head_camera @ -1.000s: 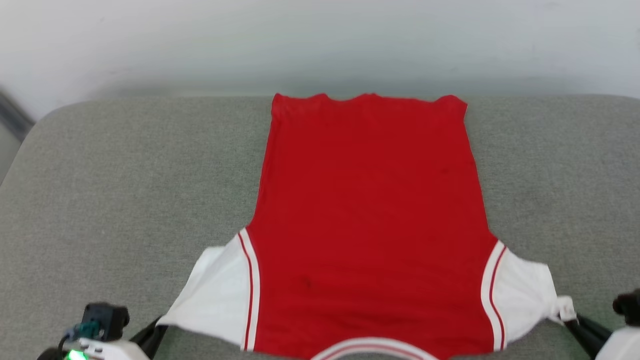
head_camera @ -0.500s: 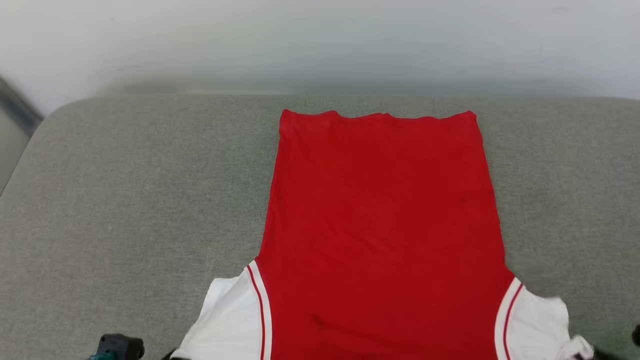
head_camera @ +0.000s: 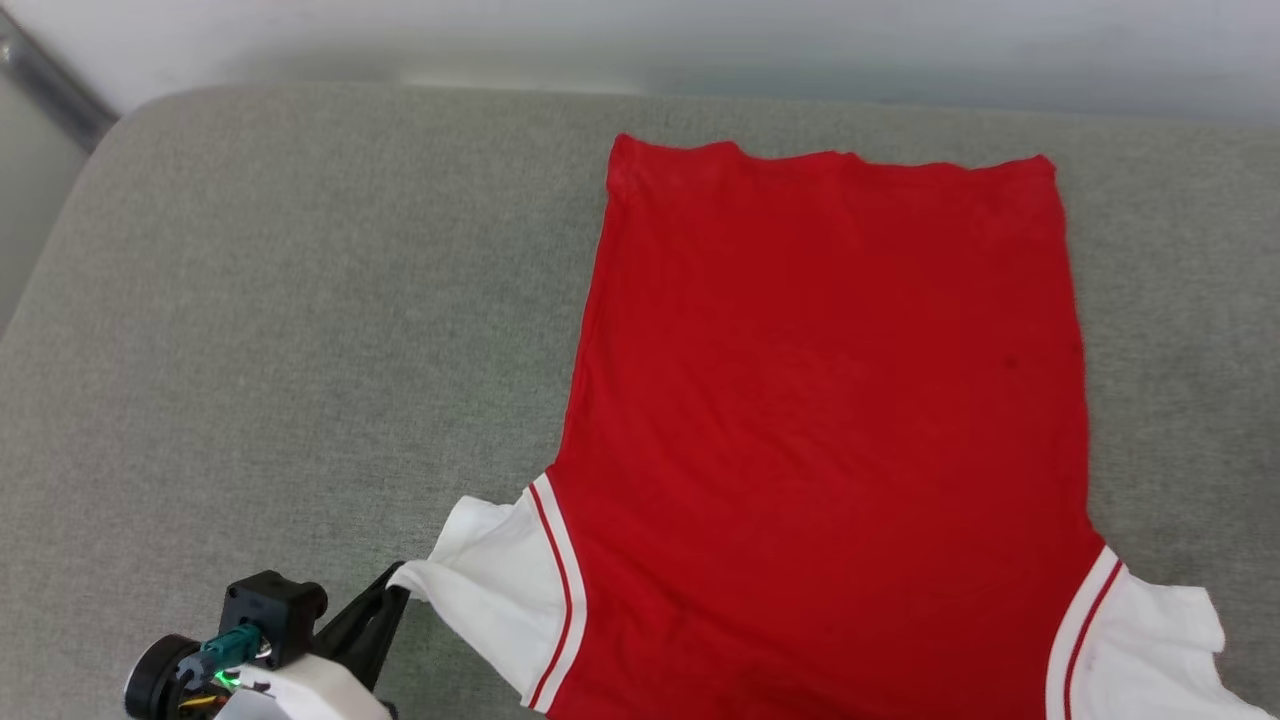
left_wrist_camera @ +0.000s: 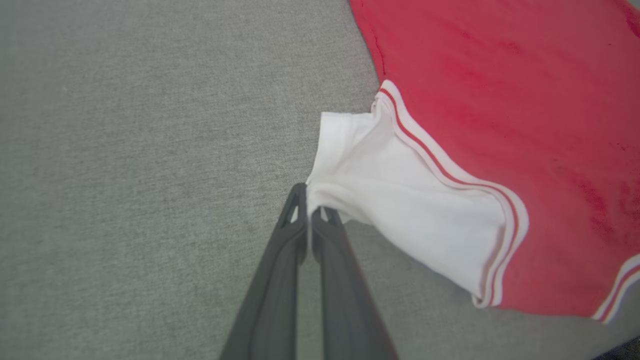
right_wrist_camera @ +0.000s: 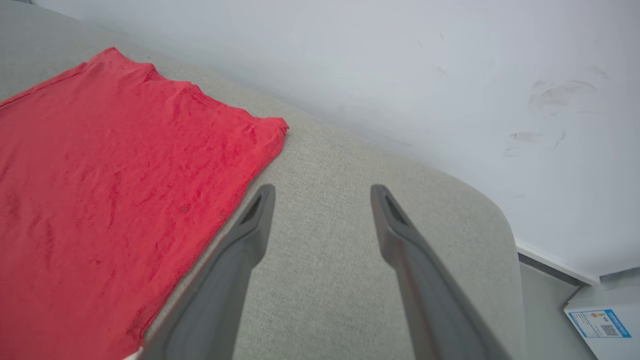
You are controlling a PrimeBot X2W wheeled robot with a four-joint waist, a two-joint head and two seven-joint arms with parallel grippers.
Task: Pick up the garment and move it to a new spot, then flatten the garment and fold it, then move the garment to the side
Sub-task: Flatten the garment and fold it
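Near left, the left gripper (left_wrist_camera: 311, 210) is clenched on the tip of the garment (head_camera: 820, 400) by its white sleeve (left_wrist_camera: 400, 200). Best play, I'd say: draw it outward, low, then let go so it settles smooth. The red body lies flat on the grey cushion (head_camera: 300, 300), hem (head_camera: 830, 160) far. The right gripper (right_wrist_camera: 322, 192), spread and empty, hovers right of it. The neckline is cut off at the near edge, and which face is up is hard to tell.

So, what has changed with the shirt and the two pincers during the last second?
The right pincer has opened and let go of the white sleeve on its side, which now lies loose on the grey cushion. The left pincer stays shut on the other sleeve. The garment is still spread flat. The camera also moved.
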